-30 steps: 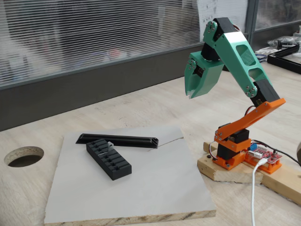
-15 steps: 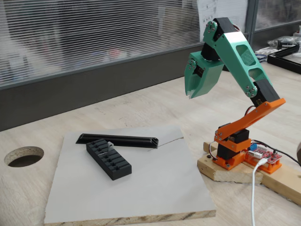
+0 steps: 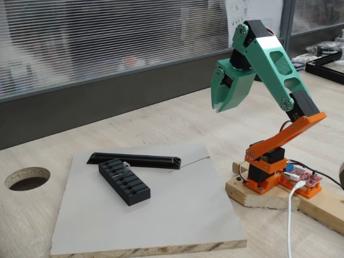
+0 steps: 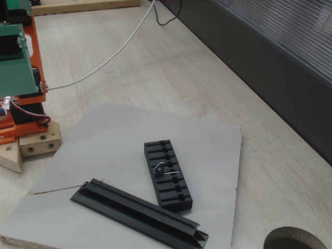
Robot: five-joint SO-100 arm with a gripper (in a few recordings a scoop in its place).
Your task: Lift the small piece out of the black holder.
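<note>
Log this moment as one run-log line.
gripper: raised, clear of board | small piece: seated in black holder | lift: not begun

1. Orange 3D-printed shoulder base [image 3: 267, 167]: sat at the right of the fixed view.
2. Green plastic upper arm [image 3: 279, 72]: leaned up and back to a high elbow.
3. Green plastic two-finger gripper [image 3: 216, 107]: hung tips-down in mid-air, holding nothing; finger gap not discernible.
</note>
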